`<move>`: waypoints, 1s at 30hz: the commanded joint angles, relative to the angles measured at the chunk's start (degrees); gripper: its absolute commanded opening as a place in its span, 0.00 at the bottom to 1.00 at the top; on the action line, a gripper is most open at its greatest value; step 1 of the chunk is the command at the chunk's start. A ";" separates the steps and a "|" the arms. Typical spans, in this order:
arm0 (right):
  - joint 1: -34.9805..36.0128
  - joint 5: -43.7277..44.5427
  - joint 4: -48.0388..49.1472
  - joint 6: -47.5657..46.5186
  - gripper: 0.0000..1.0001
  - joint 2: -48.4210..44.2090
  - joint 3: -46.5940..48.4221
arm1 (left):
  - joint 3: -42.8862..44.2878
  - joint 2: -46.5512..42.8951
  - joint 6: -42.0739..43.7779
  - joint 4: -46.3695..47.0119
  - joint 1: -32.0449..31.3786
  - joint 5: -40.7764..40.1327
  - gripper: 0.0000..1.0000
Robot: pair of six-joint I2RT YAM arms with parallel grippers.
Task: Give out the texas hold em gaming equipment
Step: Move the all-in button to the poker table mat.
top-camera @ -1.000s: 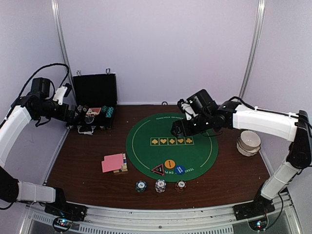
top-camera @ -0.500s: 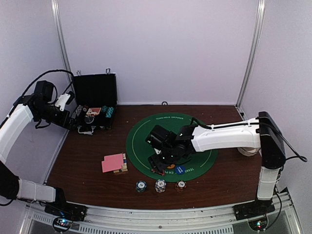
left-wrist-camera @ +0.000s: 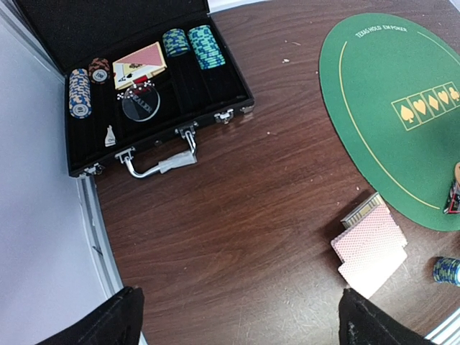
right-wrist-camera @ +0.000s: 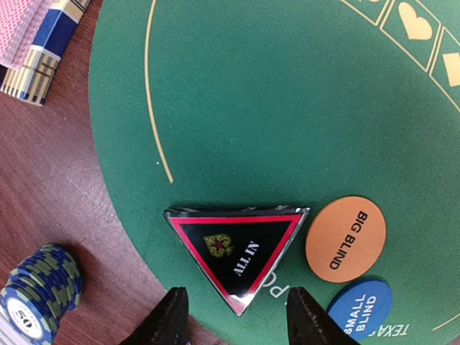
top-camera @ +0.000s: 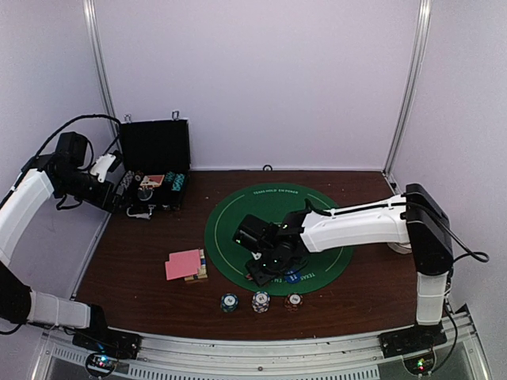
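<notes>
The red-black triangular marker lies on the near edge of the green mat, with the orange disc and blue disc beside it. My right gripper is open just above the marker, its fingers either side of the marker's near tip; from above it covers most of the marker. Three striped chip stacks stand in front of the mat. Pink-backed cards lie left of the mat. My left gripper is open and empty, high over bare table near the case.
The open black case at the back left holds more chip stacks, a card and a clear disc. The yellow-blue card box lies against the pink cards. A blue-green chip stack stands on the wood left of my right fingers.
My right arm has swung from the far side of the mat down to its near edge, over the triangular marker. My left arm sank slightly.
</notes>
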 commanded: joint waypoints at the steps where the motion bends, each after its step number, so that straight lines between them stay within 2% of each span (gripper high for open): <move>1: 0.33 -1.45 -0.14 1.28 0.48 1.99 0.34 | 2.01 -0.65 0.27 0.14 0.32 1.55 0.98; 13: 0.31 -2.80 -0.61 2.10 0.50 4.21 0.84 | 3.24 -0.92 0.55 0.21 0.32 1.84 0.97; 30: -2.17 -4.07 -0.31 1.66 0.44 7.24 3.52 | 4.00 -1.54 0.32 1.10 0.32 1.42 0.98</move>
